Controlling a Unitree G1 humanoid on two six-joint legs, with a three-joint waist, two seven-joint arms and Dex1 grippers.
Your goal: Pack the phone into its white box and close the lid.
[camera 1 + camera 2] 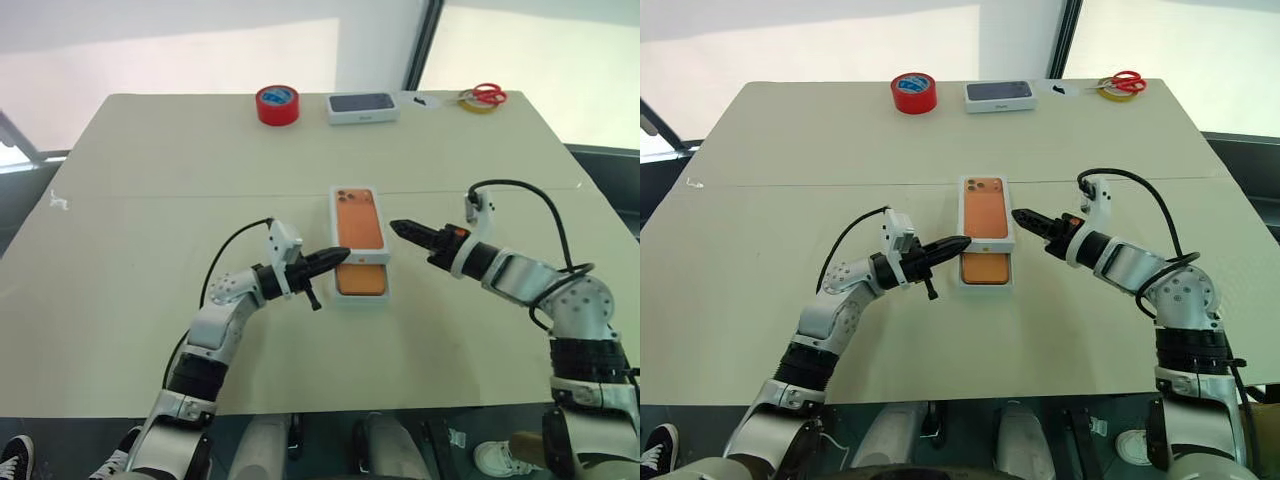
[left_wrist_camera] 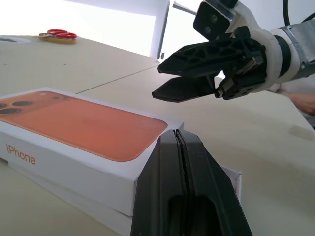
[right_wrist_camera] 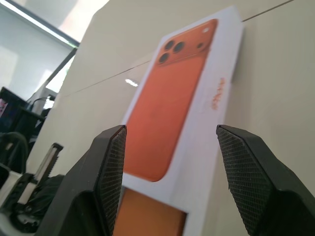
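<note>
The lid, white with an orange phone picture on top, lies shifted toward the far end of the white box in the middle of the table. The box's near end is uncovered, and the orange phone shows inside it. My left gripper is shut, and its tip rests against the lid's near left corner. My right gripper is open just right of the lid and holds nothing. In the right wrist view the lid lies between the spread fingers.
At the table's far edge stand a red tape roll and a white box with a dark phone picture. Red scissors lie on a yellow tape roll there. Bare tabletop surrounds the box.
</note>
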